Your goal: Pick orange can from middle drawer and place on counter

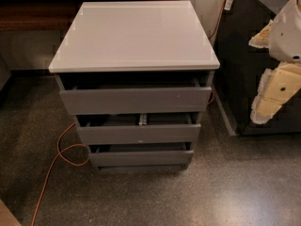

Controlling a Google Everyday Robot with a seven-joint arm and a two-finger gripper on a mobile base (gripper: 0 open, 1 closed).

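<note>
The counter [136, 32] is a pale grey-white slab on top of the grey three-drawer cabinet, and nothing stands on it. The middle drawer [138, 133] is pulled out a little, showing a narrow dark strip of its interior. No orange can is in view; it is hidden or out of sight. My gripper [263, 86], cream-coloured and on a white arm, hangs at the right edge of the view. It is to the right of the cabinet, higher than the counter top, and apart from it.
The top drawer [135, 100] and the bottom drawer [141, 157] are also slightly open. A dark cabinet [240, 55] stands close on the right. An orange cable [56, 161] loops on the speckled floor at the left.
</note>
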